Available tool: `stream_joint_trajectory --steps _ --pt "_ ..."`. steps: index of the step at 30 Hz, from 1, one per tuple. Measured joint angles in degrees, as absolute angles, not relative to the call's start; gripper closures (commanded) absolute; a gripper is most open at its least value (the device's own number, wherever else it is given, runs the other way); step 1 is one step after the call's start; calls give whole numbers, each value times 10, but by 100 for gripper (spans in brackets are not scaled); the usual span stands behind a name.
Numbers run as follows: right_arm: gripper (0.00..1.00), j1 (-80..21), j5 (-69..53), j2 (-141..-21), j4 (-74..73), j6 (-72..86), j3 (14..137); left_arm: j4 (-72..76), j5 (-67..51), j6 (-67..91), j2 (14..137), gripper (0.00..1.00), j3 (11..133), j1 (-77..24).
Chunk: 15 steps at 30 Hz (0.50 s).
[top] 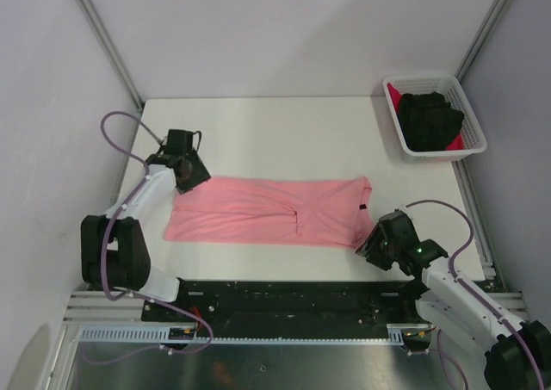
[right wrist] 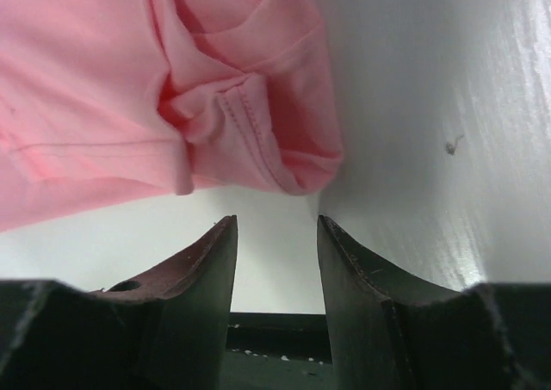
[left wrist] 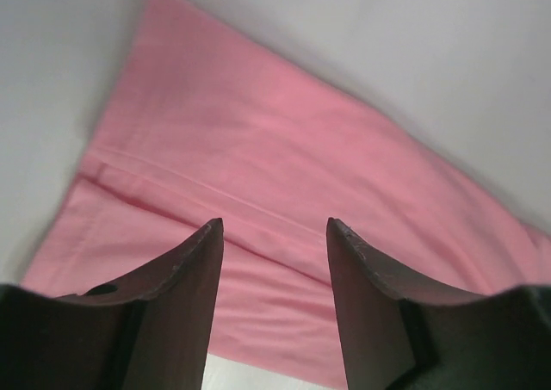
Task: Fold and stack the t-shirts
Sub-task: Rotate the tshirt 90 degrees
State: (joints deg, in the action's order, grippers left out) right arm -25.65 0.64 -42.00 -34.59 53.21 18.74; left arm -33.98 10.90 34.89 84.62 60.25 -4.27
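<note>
Top external view has the salmon-pink t-shirt point(top: 267, 211) lying flat on the table point(top: 284, 132) as a long band, apparently with its sides already turned in, hem end toward the left arm and dark-labelled neck end toward the right. An arm waits at each end, which suits taking both ends for a crosswise fold. The left fingers point(left wrist: 185, 304) are spread over the hem with nothing between them. The right fingers point(right wrist: 194, 295) are likewise spread and empty, just short of a bunched sleeve edge at the shirt's corner. The black t-shirt point(top: 428, 119) sits heaped on the bright red t-shirt point(top: 469, 138) in the white basket point(top: 422, 78) at the far right corner, probably waiting their turn.
</note>
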Motion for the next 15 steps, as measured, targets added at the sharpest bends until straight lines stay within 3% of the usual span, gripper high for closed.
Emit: stream_joint_trajectory --steps 8,15 --pt "55 -256 1 -432 -268 594 162 -340 49 322 818 45 602 -105" --pt "57 -201 -6 -549 -132 599 173 -340 4 297 794 45 595 -126"
